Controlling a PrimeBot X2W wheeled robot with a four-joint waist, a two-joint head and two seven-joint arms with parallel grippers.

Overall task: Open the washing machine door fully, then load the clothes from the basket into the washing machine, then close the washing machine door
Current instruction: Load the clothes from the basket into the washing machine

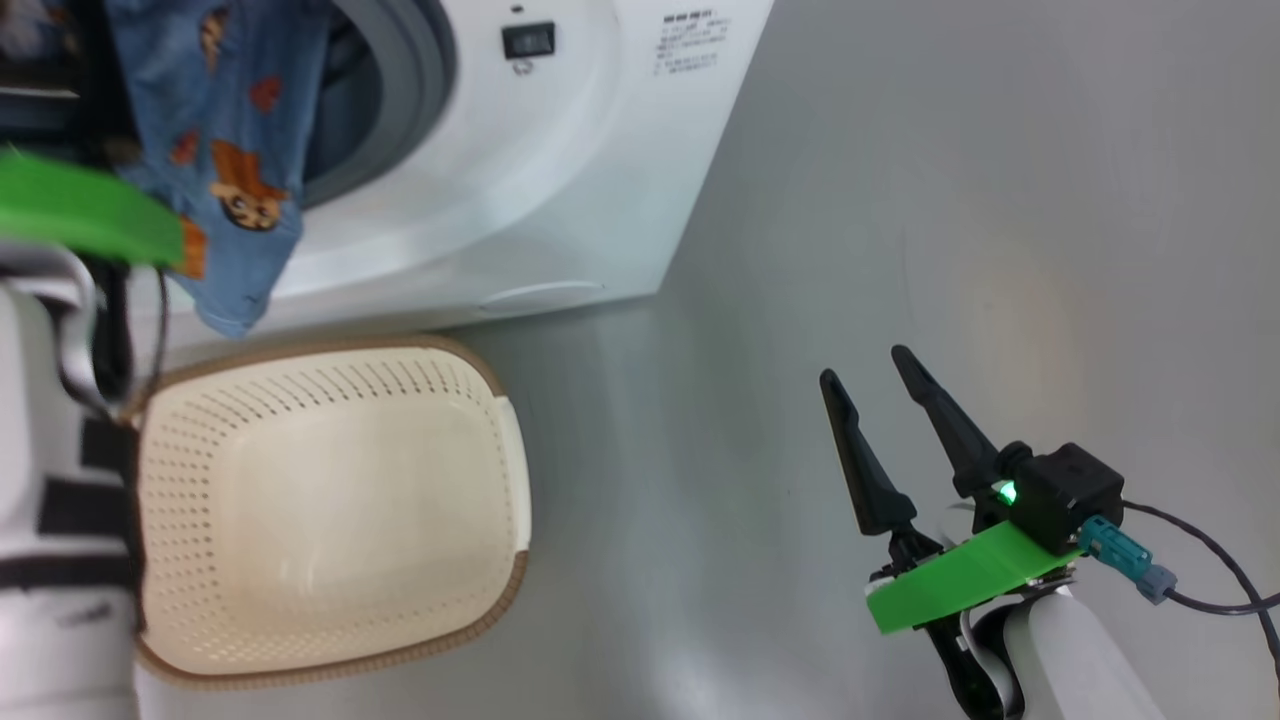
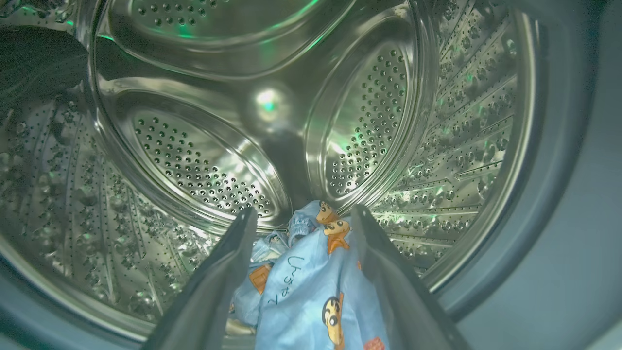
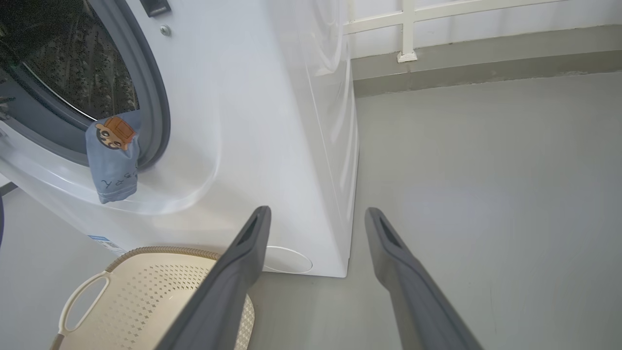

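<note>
While the big white front-loading washing machine (image 1: pixel 560 180) stands with its perforated steel drum (image 2: pixel 194 146) exposed, the small cream plastic basket with a brown woven-look rim (image 1: pixel 340 520) sits on the grey floor (image 1: pixel 900 200) just in front of it. The blue fabric garment printed with orange-brown cartoon bears (image 1: pixel 235 130) lies partly in the drum and hangs out over the grey rubber seal (image 1: pixel 425 60). The left gripper (image 2: pixel 305 210) reaches into the drum, fingers parted wide with the cloth loose between them; the right gripper (image 1: pixel 864 362) hovers over the floor, spread and gripping nothing.
</note>
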